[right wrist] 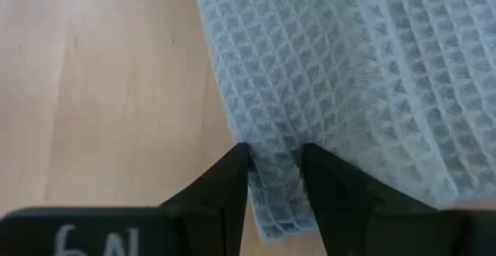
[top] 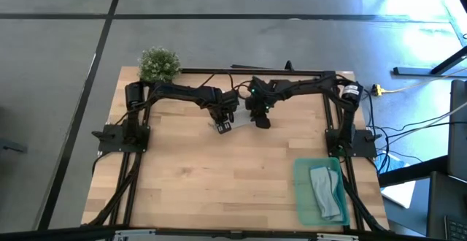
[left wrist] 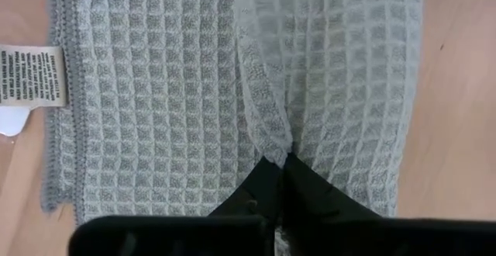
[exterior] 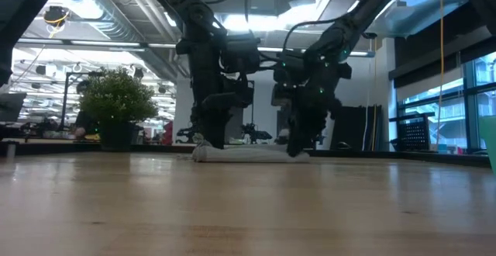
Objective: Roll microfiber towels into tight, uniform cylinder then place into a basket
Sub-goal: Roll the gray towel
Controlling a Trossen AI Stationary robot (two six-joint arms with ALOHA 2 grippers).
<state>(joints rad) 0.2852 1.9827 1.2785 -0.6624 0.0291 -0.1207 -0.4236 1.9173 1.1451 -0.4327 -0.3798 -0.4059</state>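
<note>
One rolled towel (top: 326,190) lies in the basket (top: 300,195); only the left (left wrist: 285,161) tool pinches the second towel (left wrist: 194,93) on the tabletop (top: 219,182), unrolled.

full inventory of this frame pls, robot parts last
grey towel: 1, light grey waffle weave with a white label, flat at the table's far middle, under both grippers
rolled towel: 1, pale grey-blue, lying in the basket
basket: 1, translucent green, table's near right corner
plant: 1, green and bushy, table's far left corner
table: 1, light wood
left gripper: 1, dark, fingers shut on a fold of the grey towel
right gripper: 1, dark, fingers part open around the grey towel's edge
</note>
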